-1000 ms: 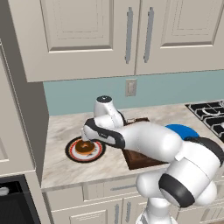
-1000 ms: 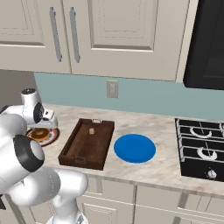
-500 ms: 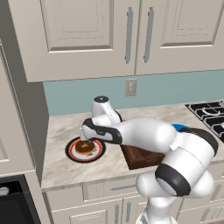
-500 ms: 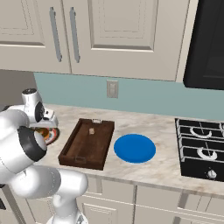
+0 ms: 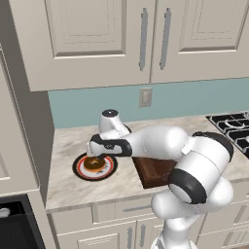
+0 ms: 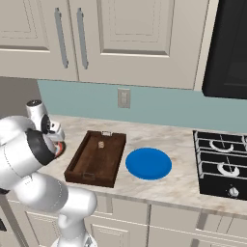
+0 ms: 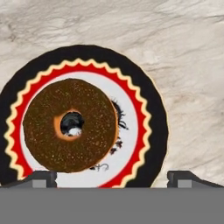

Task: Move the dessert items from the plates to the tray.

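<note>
A brown-glazed ring doughnut [image 7: 70, 124] lies on the plate with black rim [image 7: 157, 127], red ring and white centre. My gripper [image 7: 113, 179] hangs open just above it, and the doughnut sits left of the midline between the fingertips [image 7: 41, 177]. From the left base view, the gripper [image 5: 94, 154] points down over the doughnut [image 5: 93, 164] on that plate [image 5: 78, 171]. The dark wooden tray [image 6: 84, 166] holds a small pale morsel [image 6: 101, 144] near its far end. To the right of the tray sits the blue plate [image 6: 148, 163], bare.
A black stove [image 6: 224, 164] stands at the right end of the counter. Cabinets hang above, with a wall outlet [image 6: 124, 98] on the blue backsplash. My arm crosses over the tray [image 5: 155, 171] in the left base view.
The arm's elbow has swung further left and forward. The hand has stayed over the doughnut, sinking slightly. The jaws have stayed open.
</note>
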